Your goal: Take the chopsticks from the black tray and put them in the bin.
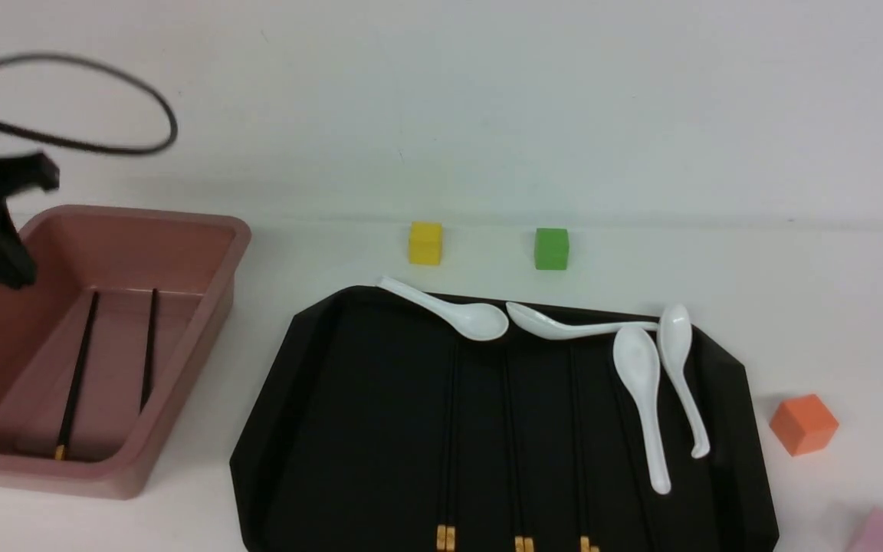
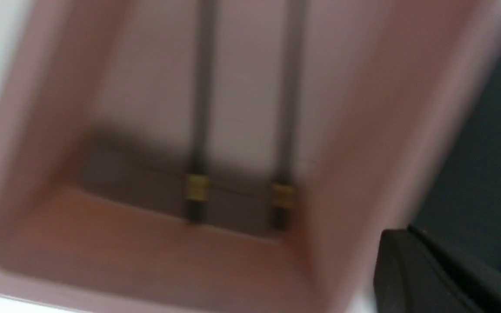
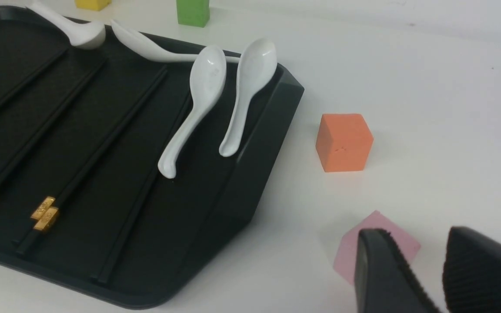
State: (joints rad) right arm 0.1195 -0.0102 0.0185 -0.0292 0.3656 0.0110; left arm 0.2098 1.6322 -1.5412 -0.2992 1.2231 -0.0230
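The pink bin [image 1: 204,337] stands at the left with two black chopsticks [image 1: 77,376] lying along its floor. They show blurred in the left wrist view [image 2: 201,108], gold bands toward the bin's near wall [image 2: 146,261]. My left gripper [image 1: 12,268] hangs over the bin's left side, its fingers together and empty [image 2: 407,230]. The black tray [image 1: 319,429] holds several more chopsticks [image 1: 449,429], also in the right wrist view [image 3: 44,213]. My right gripper [image 3: 420,237], out of the front view, is slightly open and empty beyond the tray's right corner [image 3: 250,174].
Several white spoons [image 1: 641,399] lie across the tray's far and right parts. A yellow cube [image 1: 425,243] and a green cube [image 1: 551,248] stand behind the tray. An orange cube [image 1: 803,424] and a pink cube [image 3: 389,230] stand to its right, the pink one just under my right fingers.
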